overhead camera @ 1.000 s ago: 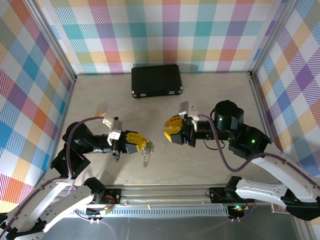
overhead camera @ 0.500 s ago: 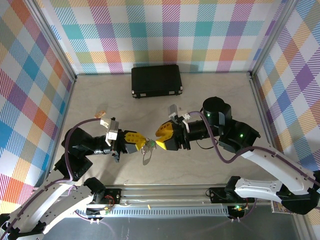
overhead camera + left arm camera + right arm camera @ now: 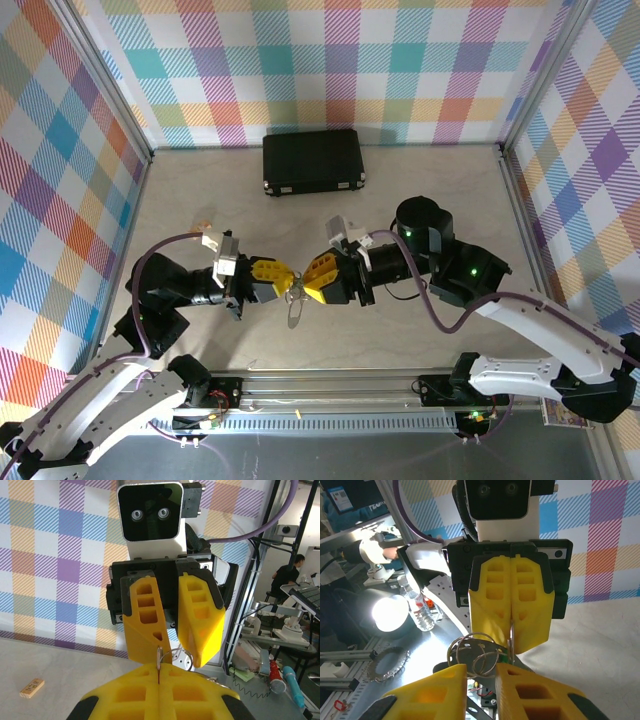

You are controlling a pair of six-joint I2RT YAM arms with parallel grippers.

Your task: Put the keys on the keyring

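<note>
**Two grippers nose to nose at the keyring**

I saw the left gripper (image 3: 288,284) pinched together on the keyring (image 3: 293,310). The right gripper (image 3: 306,285) faced it, fingers apart, tips at the rings. The loop hung below them, well on the near side of the black case (image 3: 313,160).

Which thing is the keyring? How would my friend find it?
Look at the middle of the table, where the yellow left hand and right hand nearly meet. The keyring hangs from the left hand: a thin silver loop, unlike the chunky yellow plastic.
</note>
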